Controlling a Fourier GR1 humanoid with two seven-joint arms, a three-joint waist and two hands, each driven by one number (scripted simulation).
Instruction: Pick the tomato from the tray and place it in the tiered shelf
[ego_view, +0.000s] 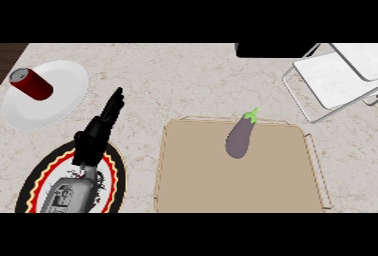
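Tan tray (221, 195): one purple eggplant (240, 137) near its far edge; no tomato seen. Tiered shelf (332, 80) at far right. Left hand (100, 131), fingers straight, empty, over black patterned plate (33, 185). Red can (31, 84) stands on white plate (63, 100); no writing legible.

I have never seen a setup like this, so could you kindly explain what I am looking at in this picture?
This is a single view from a humanoid robot's head, looking steeply down at a marble kitchen counter. The grey forearm at lower left ends in the robot's black left hand, fingers straight, holding nothing; the right hand is not in view. On the counter lie a tan tray carrying a purple eggplant, a white plate with a red can standing on it, and a black, red and yellow plate under the forearm. At upper right stands a white tiered shelf. No tomato is visible.
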